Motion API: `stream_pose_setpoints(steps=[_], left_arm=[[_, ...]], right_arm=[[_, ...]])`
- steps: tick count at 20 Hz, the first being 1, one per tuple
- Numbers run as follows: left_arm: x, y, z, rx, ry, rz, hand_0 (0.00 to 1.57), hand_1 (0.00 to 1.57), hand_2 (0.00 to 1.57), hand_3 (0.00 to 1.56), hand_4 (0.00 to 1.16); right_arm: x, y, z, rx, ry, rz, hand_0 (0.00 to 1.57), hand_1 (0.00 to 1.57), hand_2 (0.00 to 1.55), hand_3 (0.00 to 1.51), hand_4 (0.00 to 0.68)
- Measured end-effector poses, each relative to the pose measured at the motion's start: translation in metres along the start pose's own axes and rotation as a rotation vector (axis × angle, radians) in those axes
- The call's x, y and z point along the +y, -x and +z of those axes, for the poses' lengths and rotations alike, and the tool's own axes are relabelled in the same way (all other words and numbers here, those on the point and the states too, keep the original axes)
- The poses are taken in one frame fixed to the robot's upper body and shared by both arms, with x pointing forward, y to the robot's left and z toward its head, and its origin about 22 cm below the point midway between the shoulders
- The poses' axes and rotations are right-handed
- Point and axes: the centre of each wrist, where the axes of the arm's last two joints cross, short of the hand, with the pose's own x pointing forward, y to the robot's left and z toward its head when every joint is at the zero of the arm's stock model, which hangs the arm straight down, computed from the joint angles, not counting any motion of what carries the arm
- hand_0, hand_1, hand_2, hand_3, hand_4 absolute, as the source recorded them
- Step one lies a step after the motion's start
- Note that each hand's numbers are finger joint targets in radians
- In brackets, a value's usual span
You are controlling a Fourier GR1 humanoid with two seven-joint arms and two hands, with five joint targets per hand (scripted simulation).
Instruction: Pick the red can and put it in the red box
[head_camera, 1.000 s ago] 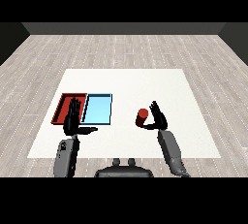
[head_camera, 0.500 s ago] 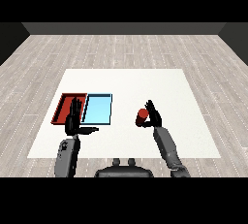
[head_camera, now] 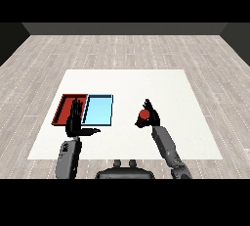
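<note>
The red can [head_camera: 144, 116] stands at my right hand [head_camera: 152, 118], whose fingers are still open beside it, right of the table's middle. The can appears to stand on the white table [head_camera: 127, 88]; I cannot tell for sure. The red tray [head_camera: 66, 105] lies at the left with the light blue tray [head_camera: 99, 110] touching its right side. My left hand [head_camera: 75, 121] hovers over the red tray's near edge, fingers straight and thumb pointing right, holding nothing.
Only the blue tray lies between my hands, closer to the can than the red one. The table's near edge runs just behind both forearms.
My right hand has moved left to the red can, and its fingers are still open. The left hand has stayed put.
</note>
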Motion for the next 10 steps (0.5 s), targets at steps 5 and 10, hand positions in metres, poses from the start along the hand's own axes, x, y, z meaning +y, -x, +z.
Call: stream_pose_setpoints(steps=[5, 10], left_arm=[[0.004, 0.001, -0.004, 0.002, -0.002, -0.005, 0.00, 0.00, 0.00, 0.00, 0.00], [0.001, 0.005, -0.007, 0.000, -0.001, -0.011, 0.00, 0.00, 0.00, 0.00, 0.00]], right_arm=[[0.007, 0.004, -0.008, 0.015, -0.011, -0.003, 0.00, 0.00, 0.00, 0.00, 0.000], [0.017, 0.012, -0.008, 0.026, 0.013, 0.036, 0.00, 0.00, 0.00, 0.00, 0.000]])
